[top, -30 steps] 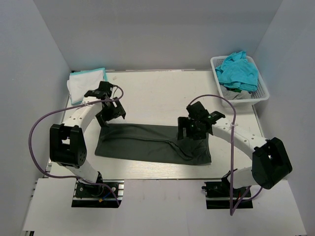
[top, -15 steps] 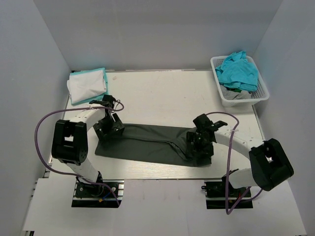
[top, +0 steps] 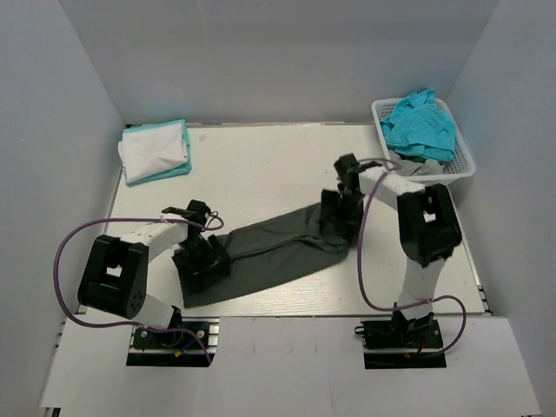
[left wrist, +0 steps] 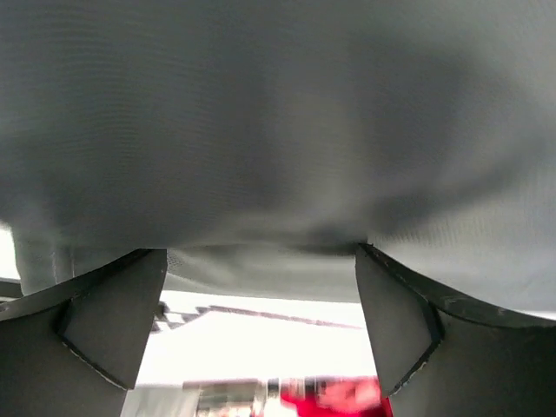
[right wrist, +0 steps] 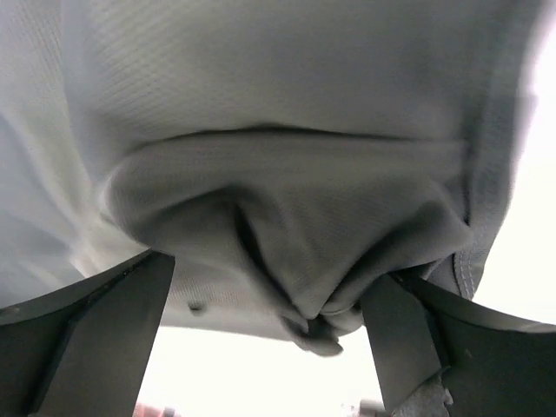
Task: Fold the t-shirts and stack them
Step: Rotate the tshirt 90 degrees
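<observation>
Shirt [top: 269, 248]: dark grey, drawn out in a long slanted band across the table [top: 261, 165] — its left end near the arm bases, its right end farther back
Left gripper [top: 201, 261]: at the band's near-left end, open on the cloth edge (the wrist view shows grey fabric draped over the tips and both fingers [left wrist: 113, 321] below it)
Right gripper [top: 337, 215]: at the band's far-right end, open on a bunched fold that bulges between its fingers [right wrist: 95, 339]
Cloth between the arms: one narrow strip, wrinkled along its length, widest by the left gripper
Stack [top: 156, 149]: folded white shirt lying on a turquoise one, at the far-left corner — well apart from the grey shirt
Basket [top: 465, 156]: white lattice, at the far-right corner, just beyond the right arm
Turquoise shirt [top: 420, 124]: heaped loose in the basket, spilling above its rim
Light grey cloth [top: 417, 167]: under the turquoise heap, at the basket's near side
</observation>
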Robot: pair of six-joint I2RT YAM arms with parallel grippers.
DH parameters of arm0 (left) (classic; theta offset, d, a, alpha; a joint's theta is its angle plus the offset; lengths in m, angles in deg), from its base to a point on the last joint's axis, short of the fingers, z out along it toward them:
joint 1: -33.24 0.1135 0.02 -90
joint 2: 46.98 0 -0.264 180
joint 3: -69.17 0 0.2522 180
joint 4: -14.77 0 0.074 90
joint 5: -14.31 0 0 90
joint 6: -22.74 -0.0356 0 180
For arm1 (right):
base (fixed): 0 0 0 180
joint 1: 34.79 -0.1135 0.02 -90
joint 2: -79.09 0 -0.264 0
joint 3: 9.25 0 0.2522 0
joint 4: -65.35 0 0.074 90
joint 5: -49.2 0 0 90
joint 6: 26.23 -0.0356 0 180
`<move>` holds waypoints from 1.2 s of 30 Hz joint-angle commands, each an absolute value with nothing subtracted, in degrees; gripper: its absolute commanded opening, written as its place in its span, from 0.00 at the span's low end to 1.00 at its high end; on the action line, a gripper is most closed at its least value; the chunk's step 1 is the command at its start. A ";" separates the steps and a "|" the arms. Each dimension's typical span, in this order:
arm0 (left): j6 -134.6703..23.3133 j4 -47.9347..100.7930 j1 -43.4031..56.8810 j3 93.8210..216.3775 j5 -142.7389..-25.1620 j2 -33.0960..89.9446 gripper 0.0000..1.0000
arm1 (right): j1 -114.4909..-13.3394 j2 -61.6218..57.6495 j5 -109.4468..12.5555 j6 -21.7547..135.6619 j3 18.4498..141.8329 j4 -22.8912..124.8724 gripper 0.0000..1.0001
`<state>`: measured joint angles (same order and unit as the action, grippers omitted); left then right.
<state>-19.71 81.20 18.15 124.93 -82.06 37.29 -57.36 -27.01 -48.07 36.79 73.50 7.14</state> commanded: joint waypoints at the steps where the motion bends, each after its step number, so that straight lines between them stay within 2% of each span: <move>1: -18.03 80.30 15.23 125.64 -95.68 35.64 1.00 | -54.21 -36.99 -45.72 46.18 85.08 22.93 0.90; 3: -22.42 83.87 14.00 129.93 -101.23 35.64 1.00 | -53.25 -44.60 -50.87 53.90 98.13 24.43 0.90; 6: -29.69 90.83 12.32 139.16 -107.20 35.56 1.00 | -53.07 -51.48 -51.88 61.38 111.61 20.76 0.90; 7: -31.73 93.81 11.80 143.18 -110.11 34.94 1.00 | -52.90 -53.86 -52.05 62.09 120.17 19.95 0.90; 10: -35.61 97.95 11.27 150.83 -114.19 32.56 1.00 | -52.98 -53.11 -50.83 61.93 124.47 17.92 0.90; 14: -36.85 102.09 11.27 157.54 -100.16 32.03 1.00 | -54.38 -43.38 -47.94 55.96 115.90 22.66 0.90; 15: -36.85 102.10 11.27 158.25 -92.03 32.03 1.00 | -54.65 -42.12 -47.40 51.94 112.99 23.02 0.90; 18: -32.99 101.40 12.49 158.87 -80.72 32.65 1.00 | -57.98 -38.16 -45.99 45.96 107.52 21.97 0.90; 26: -31.14 95.94 12.50 158.34 -76.49 32.56 1.00 | -72.91 -38.23 -49.76 37.05 98.92 21.43 0.90; 30: -31.14 96.47 12.50 156.41 -72.36 31.24 1.00 | -74.43 -39.56 -52.74 32.58 94.97 21.79 0.90; 36: -31.14 94.63 12.50 154.39 -74.02 29.14 1.00 | -73.37 -41.75 -55.40 31.16 87.30 27.07 0.90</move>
<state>-31.40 96.56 12.51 155.00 -74.74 32.35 -74.97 -39.47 -54.78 33.22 90.09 25.98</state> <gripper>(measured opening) 0.992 0.902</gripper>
